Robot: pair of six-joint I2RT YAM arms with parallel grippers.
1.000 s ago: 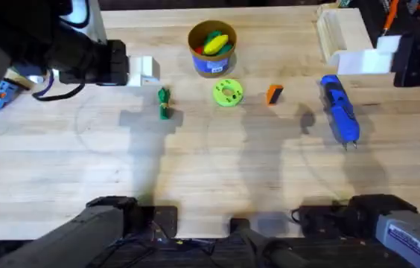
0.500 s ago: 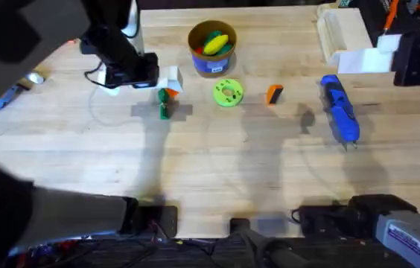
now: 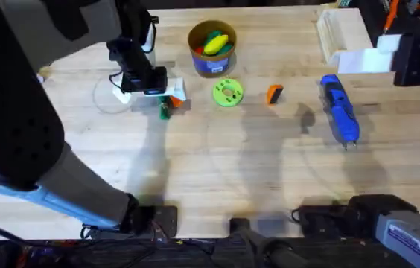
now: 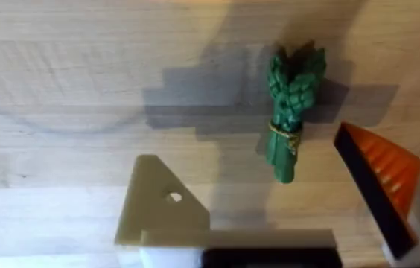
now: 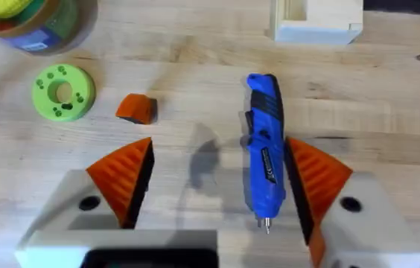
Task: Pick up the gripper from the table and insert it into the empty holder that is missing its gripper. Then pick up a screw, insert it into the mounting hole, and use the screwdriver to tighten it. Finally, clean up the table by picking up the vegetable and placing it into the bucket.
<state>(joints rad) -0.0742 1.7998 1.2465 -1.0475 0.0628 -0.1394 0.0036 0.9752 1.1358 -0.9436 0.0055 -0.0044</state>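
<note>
- One blue screwdriver [image 3: 339, 109] on my worktop
- One orange gripper [image 3: 274, 94]
- One green vegetable [image 4: 290, 108]
- One bucket [image 3: 211, 48]
- One lime-green disc [image 3: 228, 93]

Overhead: left arm [image 3: 16, 112] rises large and dark along the left side, reaching forward to the table's far left. Its gripper [image 3: 167, 91] sits directly over the vegetable [image 3: 164, 112], whose green end pokes out just below it; a white-and-orange fingertip [image 3: 176, 90] shows (opening not readable from above). Bucket [image 3: 211, 49] at far centre, with yellow and green pieces inside. Green disc [image 3: 227, 93] is just in front of the bucket; the orange gripper [image 3: 273, 94] lies near it, to its right. Screwdriver [image 3: 339, 109] lies further right, bit toward the arm bases. Right arm's white fingers and pale box [image 3: 341, 30] at far right.
</note>
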